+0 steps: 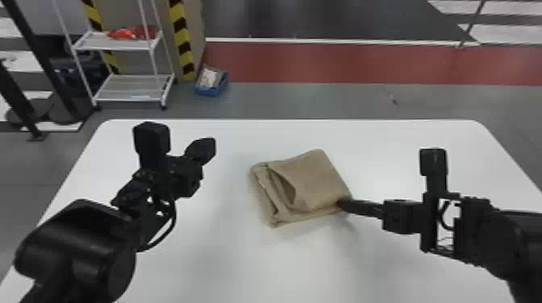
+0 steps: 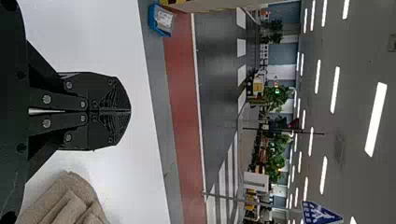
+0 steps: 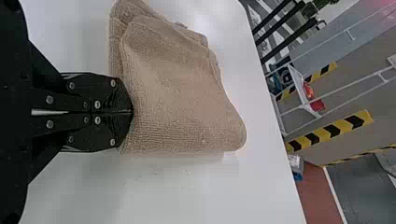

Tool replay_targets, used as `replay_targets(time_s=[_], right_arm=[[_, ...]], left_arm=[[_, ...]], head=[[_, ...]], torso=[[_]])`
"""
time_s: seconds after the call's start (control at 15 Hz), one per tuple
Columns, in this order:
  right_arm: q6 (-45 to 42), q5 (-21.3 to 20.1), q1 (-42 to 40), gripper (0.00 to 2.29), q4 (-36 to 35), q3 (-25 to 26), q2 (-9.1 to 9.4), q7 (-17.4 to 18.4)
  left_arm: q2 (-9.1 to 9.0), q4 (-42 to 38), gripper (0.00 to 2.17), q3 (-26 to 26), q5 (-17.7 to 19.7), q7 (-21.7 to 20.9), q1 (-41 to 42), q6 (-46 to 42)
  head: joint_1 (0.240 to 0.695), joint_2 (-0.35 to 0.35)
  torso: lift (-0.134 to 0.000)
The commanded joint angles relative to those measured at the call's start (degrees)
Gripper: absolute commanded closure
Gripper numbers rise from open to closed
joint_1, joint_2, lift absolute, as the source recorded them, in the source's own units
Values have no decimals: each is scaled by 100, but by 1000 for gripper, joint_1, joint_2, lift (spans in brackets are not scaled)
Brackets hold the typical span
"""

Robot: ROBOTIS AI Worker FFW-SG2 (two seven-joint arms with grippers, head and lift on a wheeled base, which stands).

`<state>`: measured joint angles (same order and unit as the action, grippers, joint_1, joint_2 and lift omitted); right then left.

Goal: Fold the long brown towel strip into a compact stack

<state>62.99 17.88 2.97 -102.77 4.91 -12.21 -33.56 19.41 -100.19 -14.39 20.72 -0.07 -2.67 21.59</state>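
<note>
The brown towel [image 1: 314,177] lies folded into a layered, roughly square stack on the table, its left side showing loose, slightly gaping layers. My right gripper [image 1: 342,202] touches the towel's near right corner. In the right wrist view the right gripper [image 3: 132,112] is shut, its tips against the edge of the towel [image 3: 177,98]; whether cloth is pinched between them I cannot tell. My left gripper [image 1: 203,150] is held over the table, left of the towel and apart from it. The left wrist view has the left gripper [image 2: 130,111] shut with nothing at its tips, the towel [image 2: 65,203] off to one side.
The white table [image 1: 242,266] extends around the towel on all sides. Beyond its far edge, a white shelf rack [image 1: 129,94] and a blue bin [image 1: 211,86] stand on the floor at the back left.
</note>
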Motion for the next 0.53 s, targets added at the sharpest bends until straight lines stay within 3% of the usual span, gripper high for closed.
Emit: replay_targets(time_s=[0.0, 0.27, 0.47], right_arm=[[-133, -74, 520, 2020, 574, -139, 52, 113], [-976, -153, 1223, 2017, 1365, -332, 88, 254], [-1785, 102, 731, 2017, 1286, -7, 79, 43]], left_arm=[[2, -26, 1690, -37, -6, -19, 29, 17], [-7, 0, 1690, -20, 11, -46, 20, 70], [-7, 44, 1690, -81, -6, -54, 20, 70]], head=[[695, -10], [695, -15], [695, -15]], torso=[[-125], [-125], [-125]])
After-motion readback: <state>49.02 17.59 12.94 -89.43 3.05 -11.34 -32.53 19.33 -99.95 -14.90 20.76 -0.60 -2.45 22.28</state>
